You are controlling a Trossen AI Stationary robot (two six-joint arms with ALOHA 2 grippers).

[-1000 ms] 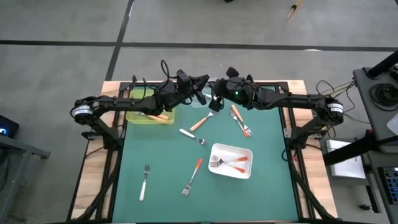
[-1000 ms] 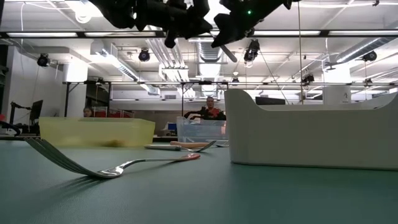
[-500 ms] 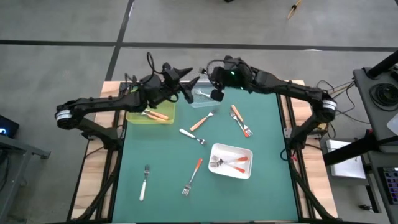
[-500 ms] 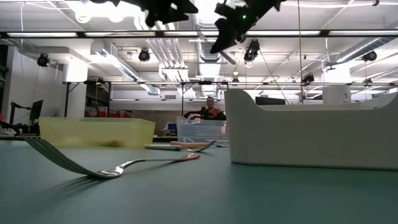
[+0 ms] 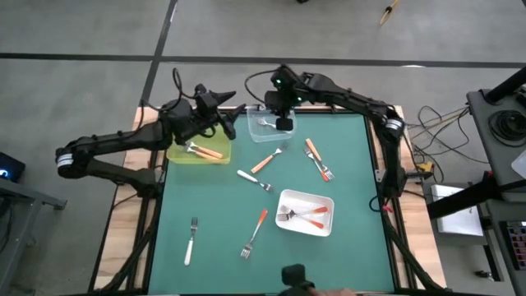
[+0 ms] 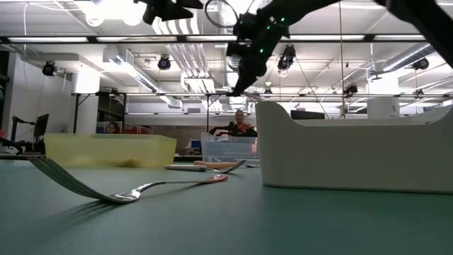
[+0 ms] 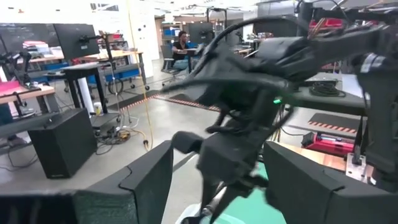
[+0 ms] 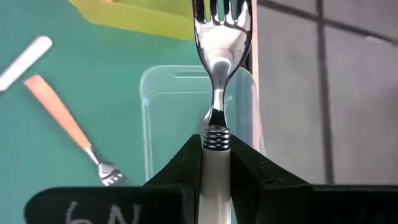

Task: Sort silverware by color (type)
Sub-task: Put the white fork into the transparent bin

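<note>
Right gripper (image 8: 216, 163) has its fingers pinched on the white handle of a fork (image 8: 217, 43), holding it in the air above the clear tray (image 5: 265, 125) at the far edge of the table (image 5: 345, 247). From where I stand, the risk is the drop: the fork's long axis runs straight out from the fingers, tines leading toward the tray's left rim, so a release now could catch that rim and tip the fork toward the yellow tray, or leave it propped on the wall. It would also clatter onto whatever already lies in the tray. Left gripper (image 5: 228, 109) hangs spread and empty just to the left, above the yellow tray (image 5: 177, 155), close enough to clip the right arm.
</note>
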